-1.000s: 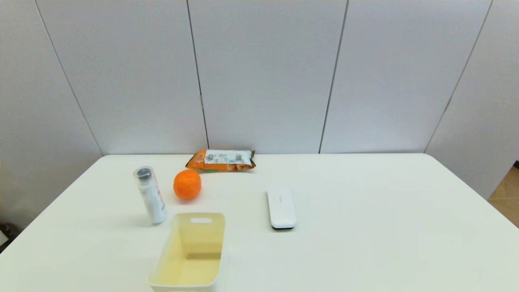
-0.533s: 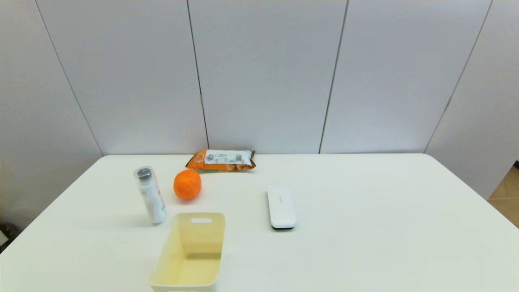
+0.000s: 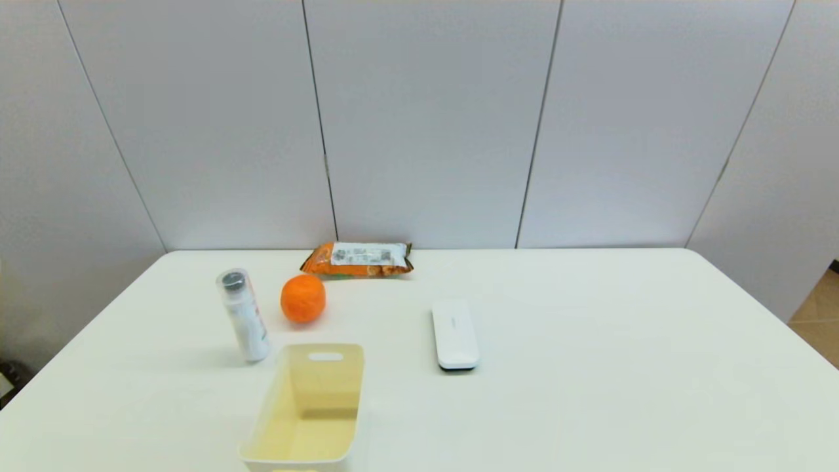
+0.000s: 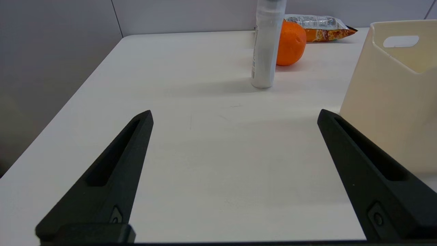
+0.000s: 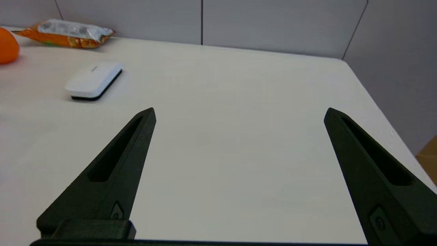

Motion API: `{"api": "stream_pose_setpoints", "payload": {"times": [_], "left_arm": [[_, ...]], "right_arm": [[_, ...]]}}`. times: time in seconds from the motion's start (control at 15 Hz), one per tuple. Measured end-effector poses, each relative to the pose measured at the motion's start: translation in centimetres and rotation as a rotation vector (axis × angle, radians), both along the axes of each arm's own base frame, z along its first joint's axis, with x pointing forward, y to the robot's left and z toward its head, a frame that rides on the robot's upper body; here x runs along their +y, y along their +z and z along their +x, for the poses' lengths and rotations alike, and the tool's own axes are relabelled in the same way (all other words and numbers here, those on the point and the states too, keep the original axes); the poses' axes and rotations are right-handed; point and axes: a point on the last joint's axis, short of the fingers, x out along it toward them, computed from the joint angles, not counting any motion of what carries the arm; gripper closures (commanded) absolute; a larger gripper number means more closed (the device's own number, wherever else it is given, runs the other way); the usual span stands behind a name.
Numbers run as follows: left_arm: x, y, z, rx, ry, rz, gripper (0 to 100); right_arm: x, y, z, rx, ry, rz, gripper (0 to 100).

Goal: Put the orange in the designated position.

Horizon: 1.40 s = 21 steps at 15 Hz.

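Head view: orange (image 3: 303,298) sits round, no clear long axis, just right of the bottle (image 3: 243,316). Left gripper (image 4: 234,114) and right gripper (image 5: 239,112) spread wide, empty.

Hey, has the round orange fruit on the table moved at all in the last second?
No. The small round bright-orange fruit sits just where it was, between the upright white bottle and the flat orange snack packet.

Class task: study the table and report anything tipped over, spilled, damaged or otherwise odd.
Nothing stands out. The orange sits whole on the table between the upright white bottle and the snack packet. The cream bin stands upright and the white remote lies flat. Left hand and right hand are open over bare tabletop.
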Motion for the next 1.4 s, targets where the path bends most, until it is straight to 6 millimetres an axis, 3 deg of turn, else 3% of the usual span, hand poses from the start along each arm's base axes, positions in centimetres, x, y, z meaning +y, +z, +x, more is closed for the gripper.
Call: {"api": "stream_pose_setpoints", "payload": {"times": [0.4, 0.8, 1.4], "left_arm": [[0.0, 0.0, 0.0, 0.0, 0.0, 0.0, 0], [0.0, 0.0, 0.0, 0.0, 0.0, 0.0, 0], [0.0, 0.0, 0.0, 0.0, 0.0, 0.0, 0]], "right_arm": [[0.0, -3.4, -0.5, -0.021, -0.016, -0.022, 0], [0.0, -3.6, -0.5, -0.101, -0.024, -0.025, 0], [-0.1, -4.6, -0.4, -0.019, -0.049, -0.012, 0]]}}
